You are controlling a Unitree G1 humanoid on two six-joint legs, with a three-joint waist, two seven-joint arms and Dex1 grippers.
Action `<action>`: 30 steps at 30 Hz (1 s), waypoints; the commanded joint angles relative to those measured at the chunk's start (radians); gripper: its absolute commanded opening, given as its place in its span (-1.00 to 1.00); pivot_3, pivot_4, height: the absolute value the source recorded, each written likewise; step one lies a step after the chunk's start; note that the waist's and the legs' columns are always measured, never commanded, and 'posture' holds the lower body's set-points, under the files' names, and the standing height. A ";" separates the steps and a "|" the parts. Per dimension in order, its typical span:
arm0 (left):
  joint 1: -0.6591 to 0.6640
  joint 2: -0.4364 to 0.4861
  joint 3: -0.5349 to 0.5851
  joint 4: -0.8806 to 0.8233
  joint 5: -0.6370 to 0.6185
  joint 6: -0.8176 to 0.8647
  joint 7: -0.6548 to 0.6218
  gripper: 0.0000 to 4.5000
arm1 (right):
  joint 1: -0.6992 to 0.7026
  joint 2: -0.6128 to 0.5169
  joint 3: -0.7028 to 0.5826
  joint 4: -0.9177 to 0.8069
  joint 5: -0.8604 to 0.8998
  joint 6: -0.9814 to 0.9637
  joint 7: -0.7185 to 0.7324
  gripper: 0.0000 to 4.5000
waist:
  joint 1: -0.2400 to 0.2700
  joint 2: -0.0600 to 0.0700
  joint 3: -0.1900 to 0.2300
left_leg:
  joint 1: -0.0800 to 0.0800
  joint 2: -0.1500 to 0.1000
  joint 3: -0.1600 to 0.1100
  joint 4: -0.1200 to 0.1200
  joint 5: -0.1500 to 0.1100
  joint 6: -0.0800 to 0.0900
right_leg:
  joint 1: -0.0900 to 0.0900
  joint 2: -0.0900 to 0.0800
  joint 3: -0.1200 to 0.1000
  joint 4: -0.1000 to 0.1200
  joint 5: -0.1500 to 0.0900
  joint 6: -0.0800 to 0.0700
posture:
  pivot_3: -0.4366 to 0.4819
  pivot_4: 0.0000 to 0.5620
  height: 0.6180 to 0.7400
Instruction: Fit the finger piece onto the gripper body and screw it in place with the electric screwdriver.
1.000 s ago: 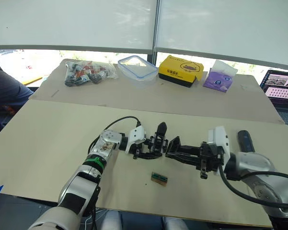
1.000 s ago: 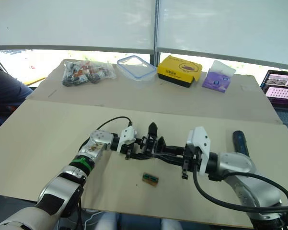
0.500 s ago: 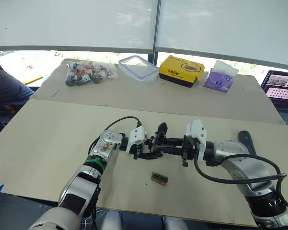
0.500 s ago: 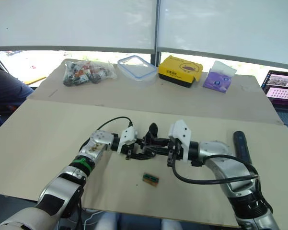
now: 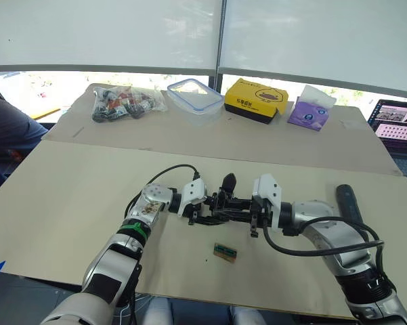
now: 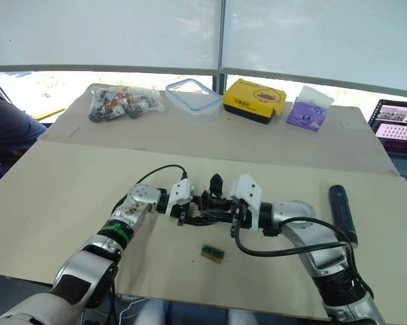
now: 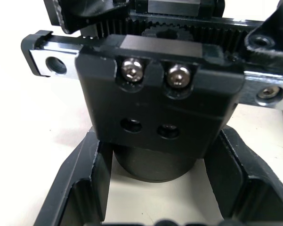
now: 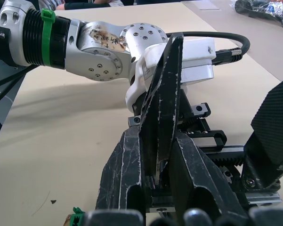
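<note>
Currently the left gripper [image 5: 204, 206] clamps the gripper body [image 5: 220, 203] at table centre while the right gripper [image 8: 160, 141] pinches the finger piece [image 8: 164, 94] against it; misalignment risks jamming, with the electric screwdriver [image 6: 342, 211] lying at 3 o'clock.

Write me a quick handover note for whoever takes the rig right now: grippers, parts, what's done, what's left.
Left gripper: shut on the gripper body, holding it by its round base just above the table.
Right gripper: shut on the finger piece, held upright against the body's rail beside the body's own finger.
Screwdriver: lying untouched on the table at the robot's far right.
A small green-brown block lies in front of the grippers.
Done: both parts picked up and brought together.
Left: seat the finger piece, fetch the screwdriver, drive the screw.
</note>
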 commanded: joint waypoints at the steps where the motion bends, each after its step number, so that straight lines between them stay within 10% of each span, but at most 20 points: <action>1: 0.012 0.007 -0.020 -0.009 0.026 -0.005 -0.008 0.01 | -0.012 -0.016 -0.009 0.013 -0.013 -0.011 0.019 -0.85 | 0.000 0.000 0.000 | 0.000 0.000 0.000 0.000 0.000 0.000 | 0.000 0.000 0.000 0.000 0.000 0.000 | -0.05 -0.47 1.00; 30: 0.022 0.014 -0.023 -0.014 0.028 -0.001 -0.016 0.01 | -0.027 -0.062 0.030 0.017 -0.036 0.040 0.034 -0.85 | -0.002 0.001 -0.001 | 0.002 0.000 -0.001 0.000 0.000 0.000 | 0.001 0.000 0.000 0.000 0.000 0.000 | -0.05 -0.47 1.00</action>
